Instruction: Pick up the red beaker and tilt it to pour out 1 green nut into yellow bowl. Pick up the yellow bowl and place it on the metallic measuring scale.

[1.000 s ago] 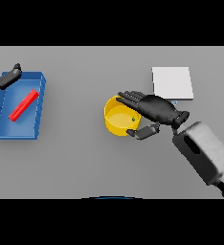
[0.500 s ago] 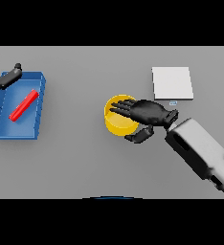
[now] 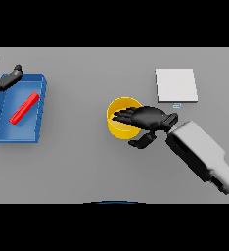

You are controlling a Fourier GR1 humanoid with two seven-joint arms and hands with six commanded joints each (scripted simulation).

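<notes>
Head view.

Table (image 3: 87,166): grey, flat, bearing all items below.

Bowl (image 3: 117,122): yellow, round, upright, near the middle of the table. Contents not discernible.

Right hand (image 3: 148,119): dark, entering from the lower right on a white and grey arm. It lies across the bowl's right side, fingers stretched leftward over the opening, thumb curling below and outside the rim. Whether the fingers press the rim cannot be told; the grasp looks loose, not closed.

Scale (image 3: 175,85): pale square plate, flat, up and to the right of the bowl, apart from it and from the hand.

Tray (image 3: 36,135): blue, rectangular, at the far left of the table.

Beaker (image 3: 24,108): red, long, lying slantwise inside the tray.

Left hand (image 3: 4,81): dark, at the left edge by the tray's upper corner, fingers spread and relaxed, holding nothing.
</notes>
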